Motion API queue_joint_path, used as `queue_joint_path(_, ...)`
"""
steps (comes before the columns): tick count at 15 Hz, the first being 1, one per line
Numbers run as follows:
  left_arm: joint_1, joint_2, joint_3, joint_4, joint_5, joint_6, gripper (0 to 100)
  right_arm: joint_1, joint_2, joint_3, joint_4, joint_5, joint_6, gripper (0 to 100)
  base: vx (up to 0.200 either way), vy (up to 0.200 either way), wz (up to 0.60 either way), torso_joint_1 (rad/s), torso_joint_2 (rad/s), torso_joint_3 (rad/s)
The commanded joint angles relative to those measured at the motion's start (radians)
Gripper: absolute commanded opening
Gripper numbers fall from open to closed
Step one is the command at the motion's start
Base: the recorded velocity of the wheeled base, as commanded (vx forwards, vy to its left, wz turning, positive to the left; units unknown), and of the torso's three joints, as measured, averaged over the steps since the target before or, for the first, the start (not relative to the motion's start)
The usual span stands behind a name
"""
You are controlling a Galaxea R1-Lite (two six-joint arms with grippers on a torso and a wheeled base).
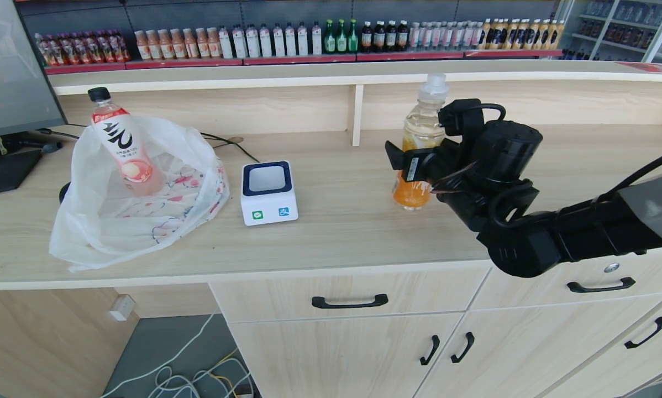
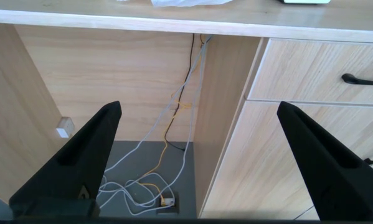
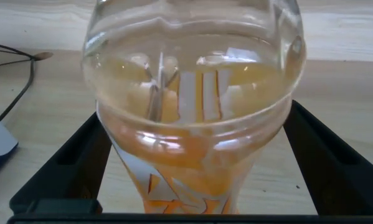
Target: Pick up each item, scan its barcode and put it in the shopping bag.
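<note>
Bottle (image 1: 418,132) is standing upright on the table (image 1: 336,232), right of the scanner (image 1: 268,192) and well apart from the bag (image 1: 115,221). We are seeing clear plastic, pale liquid above, deep orange toward the base, a whitish cap and a label round the lower body. We are judging it nearly full, so fairly heavy, stiff-walled but smooth and likely slippery. The labelled waist is offering the surest hold. The right claw (image 1: 419,166) is sitting around that waist, and it is open, not yet pinching. The left claw (image 2: 198,112) is hanging spread wide below the table edge, holding nothing.
</note>
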Motion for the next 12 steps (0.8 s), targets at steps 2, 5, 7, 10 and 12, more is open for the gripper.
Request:
queue_joint_path(2,0.0,0.0,0.0,0.0,0.001,0.0,100,0.0,0.019,-0.03,0.0,-0.001,-0.001,100,0.0,0.0,0.0,0.0,0.0,0.0)
queue_joint_path(5,0.0,0.0,0.0,0.0,0.001,0.0,100,-0.002,0.029,-0.041,0.0,-0.005,-0.003,100,0.0,0.0,0.0,0.0,0.0,0.0)
queue_joint_path(7,0.0,0.0,0.0,0.0,0.001,0.0,100,0.0,0.035,-0.045,0.0,-0.007,-0.003,100,0.0,0.0,0.0,0.0,0.0,0.0)
queue_joint_path(10,0.0,0.0,0.0,0.0,0.0,0.0,100,0.0,0.039,-0.064,-0.002,-0.008,-0.003,0,0.0,0.0,0.0,0.0,0.0,0.0)
queue_joint_path(12,0.0,0.0,0.0,0.0,0.0,0.0,100,-0.003,0.036,-0.07,-0.002,-0.008,-0.003,0,0.0,0.0,0.0,0.0,0.0,0.0)
